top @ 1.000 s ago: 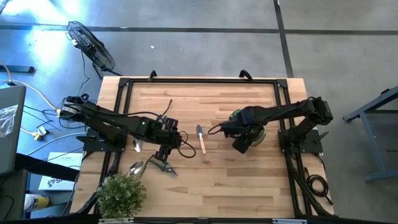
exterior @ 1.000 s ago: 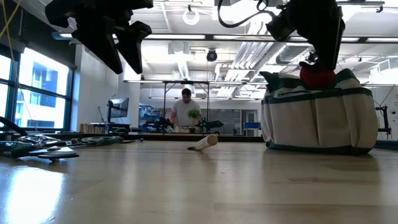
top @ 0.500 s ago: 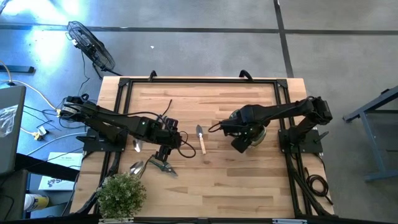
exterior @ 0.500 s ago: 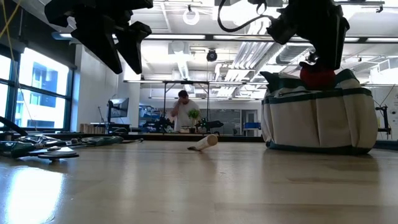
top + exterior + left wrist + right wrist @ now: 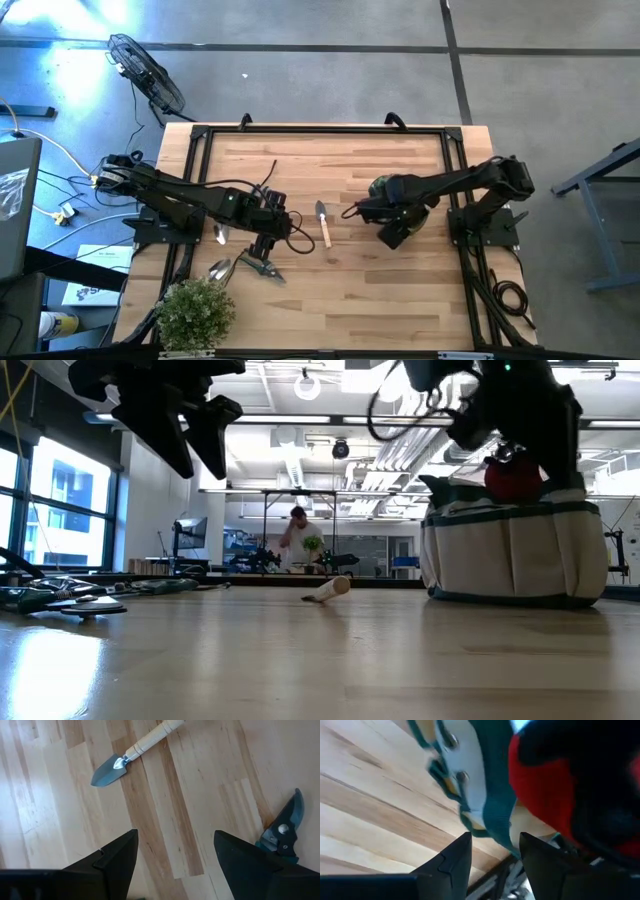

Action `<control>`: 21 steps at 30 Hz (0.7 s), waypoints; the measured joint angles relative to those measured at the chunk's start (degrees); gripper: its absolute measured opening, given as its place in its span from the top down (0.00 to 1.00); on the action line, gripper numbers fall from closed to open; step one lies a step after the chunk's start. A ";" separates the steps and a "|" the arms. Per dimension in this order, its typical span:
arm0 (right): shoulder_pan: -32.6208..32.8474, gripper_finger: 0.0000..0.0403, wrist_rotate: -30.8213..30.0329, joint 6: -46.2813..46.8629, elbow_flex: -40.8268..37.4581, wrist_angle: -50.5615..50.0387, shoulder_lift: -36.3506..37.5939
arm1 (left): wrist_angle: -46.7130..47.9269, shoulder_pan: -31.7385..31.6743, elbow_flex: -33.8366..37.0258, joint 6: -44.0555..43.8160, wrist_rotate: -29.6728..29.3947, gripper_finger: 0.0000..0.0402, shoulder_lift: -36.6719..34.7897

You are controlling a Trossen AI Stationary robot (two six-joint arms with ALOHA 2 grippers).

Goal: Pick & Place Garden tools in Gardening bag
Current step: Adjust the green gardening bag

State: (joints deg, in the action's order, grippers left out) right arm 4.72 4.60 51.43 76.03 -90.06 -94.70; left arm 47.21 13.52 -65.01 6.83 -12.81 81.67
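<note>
The gardening bag (image 5: 412,216) (image 5: 515,550) stands on the table's right part. A red piece (image 5: 513,480) (image 5: 545,785) sticks out of its mouth. My right gripper (image 5: 495,850) (image 5: 530,450) hangs open just over the bag's teal rim (image 5: 490,795), holding nothing; whether it touches the bag I cannot tell. A wooden-handled trowel (image 5: 322,222) (image 5: 135,752) lies flat mid-table. Pruners (image 5: 262,267) (image 5: 282,832) and two silver scoops (image 5: 220,268) lie near the left. My left gripper (image 5: 262,243) (image 5: 175,840) hangs open above the bare table between trowel and pruners.
A bushy potted plant (image 5: 195,312) stands at the near left corner. Black frame rails (image 5: 320,130) run along the table's edges. Bare wood lies between trowel and bag. A person (image 5: 297,540) stands far off in the room behind.
My right gripper has sunk toward the bag's mouth and rolled a little about its own line. The red piece and the bag have stayed where they were.
</note>
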 joint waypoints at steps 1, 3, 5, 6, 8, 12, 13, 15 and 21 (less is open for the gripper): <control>-0.24 0.61 0.00 -0.27 -0.94 0.05 0.00 | 0.01 0.00 0.00 0.00 0.03 0.37 0.00; -0.65 0.61 0.06 -0.23 -2.71 -0.08 0.00 | -0.03 0.00 0.00 0.00 0.03 0.37 0.00; -0.80 0.61 0.25 -0.25 -3.43 0.04 0.00 | -0.14 0.00 0.00 0.02 -0.01 0.37 0.00; -0.78 0.61 0.26 -0.25 -3.56 0.36 0.00 | -0.27 0.01 0.00 0.02 -0.01 0.37 0.00; -0.74 0.61 0.28 -0.42 -3.64 1.43 0.00 | -0.38 0.00 0.00 0.04 -0.06 0.37 0.00; -0.58 0.61 1.40 -1.17 -3.65 3.54 0.00 | -0.77 0.00 0.00 0.37 -0.17 0.37 0.00; -0.49 0.61 1.77 -1.79 -3.65 4.31 0.00 | -0.78 0.00 0.00 0.39 -0.17 0.37 0.00; -0.10 0.61 1.93 -2.20 -3.65 5.71 0.00 | -0.80 0.00 0.00 0.38 -0.19 0.37 0.00; 0.96 0.61 3.52 -3.23 -3.65 7.72 0.00 | -0.84 0.00 0.00 0.39 -0.21 0.37 0.00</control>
State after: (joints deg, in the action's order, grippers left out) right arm 5.68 8.12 48.20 72.38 -82.34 -94.70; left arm 46.37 13.52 -65.01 7.22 -13.02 81.67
